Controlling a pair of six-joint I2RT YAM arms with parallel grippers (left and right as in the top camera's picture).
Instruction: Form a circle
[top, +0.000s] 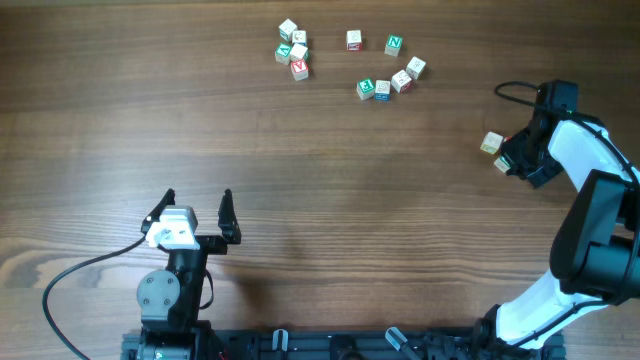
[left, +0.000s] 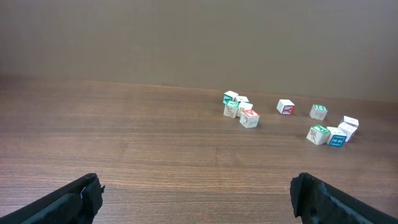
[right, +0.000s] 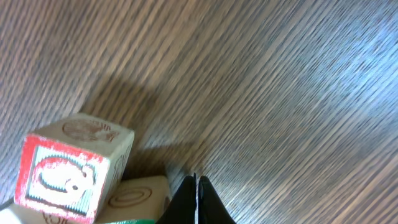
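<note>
Pinched black tips of the right tool (right: 196, 186) fill the bottom of its wrist view, pressed flat together with nothing between them. Just beside them lies a pale wooden cube (right: 134, 200), and against that a wooden cube with a red-framed face (right: 73, 169), both on the brown wood-grain desk (right: 286, 87). We cannot tell whether the tips touch the pale cube. We judge the closed tool is meant as a pusher, since these strays sit well apart from the rest and need sliding toward them.

Overhead shows what that close view hides. We see the left tool (top: 197, 202) at the near edge, fingers spread wide and empty, out of the way. Farther off, a loose arc of six lettered cubes (top: 382, 88) already bends like part of a ring. A tight clump of cubes (top: 292, 50) lies to its left, not yet spread. From the left wrist we see arc and clump, never the strays.
</note>
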